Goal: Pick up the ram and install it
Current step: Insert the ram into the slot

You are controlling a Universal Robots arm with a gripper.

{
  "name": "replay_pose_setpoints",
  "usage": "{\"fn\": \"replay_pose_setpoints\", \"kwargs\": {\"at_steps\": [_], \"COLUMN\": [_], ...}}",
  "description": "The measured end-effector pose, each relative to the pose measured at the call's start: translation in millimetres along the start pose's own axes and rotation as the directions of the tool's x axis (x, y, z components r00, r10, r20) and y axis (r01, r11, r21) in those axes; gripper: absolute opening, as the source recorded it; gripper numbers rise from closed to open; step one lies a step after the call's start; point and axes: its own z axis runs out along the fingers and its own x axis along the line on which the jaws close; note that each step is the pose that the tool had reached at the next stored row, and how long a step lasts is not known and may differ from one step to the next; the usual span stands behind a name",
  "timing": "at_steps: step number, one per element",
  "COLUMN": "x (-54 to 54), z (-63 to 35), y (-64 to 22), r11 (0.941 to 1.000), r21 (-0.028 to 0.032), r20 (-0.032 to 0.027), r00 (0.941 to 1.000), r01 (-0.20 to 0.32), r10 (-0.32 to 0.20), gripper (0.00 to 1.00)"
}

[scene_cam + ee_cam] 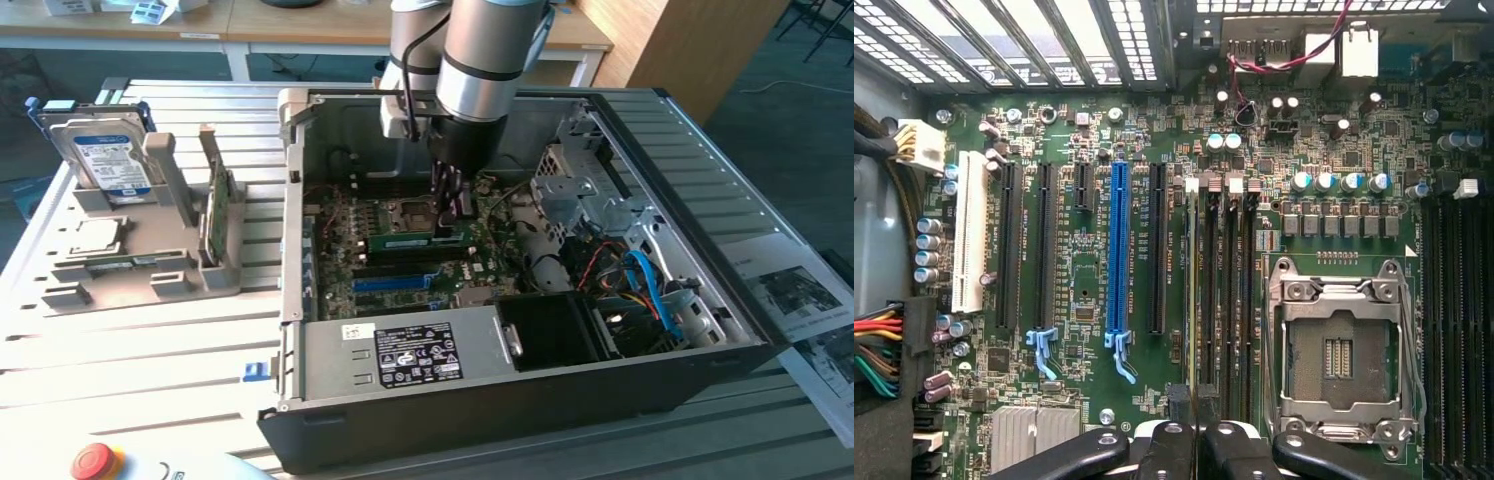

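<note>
Ram (414, 239) stands edge-up on the motherboard (1184, 120), its top edge pinched in the closed claw (1194, 402).

This looks like a robotics lab. A silver slotted metal table (134, 370) carries an open black computer case (534, 410), a grey plastic parts stand (134, 285) and a round red emergency-stop button (96, 460). A grey robot arm (487, 50) stands over the case, and light wooden desks (334, 28) are behind.
</note>
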Motion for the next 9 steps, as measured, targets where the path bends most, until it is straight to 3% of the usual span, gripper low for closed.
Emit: {"fn": "replay_pose_setpoints", "kwargs": {"at_steps": [9], "x": [0.0], "z": [0.0], "y": [0.7], "r11": [0.9999], "r21": [0.0163], "r20": [0.0003], "r00": [1.0], "r01": [-0.004], "r10": [0.004], "gripper": [0.12]}}
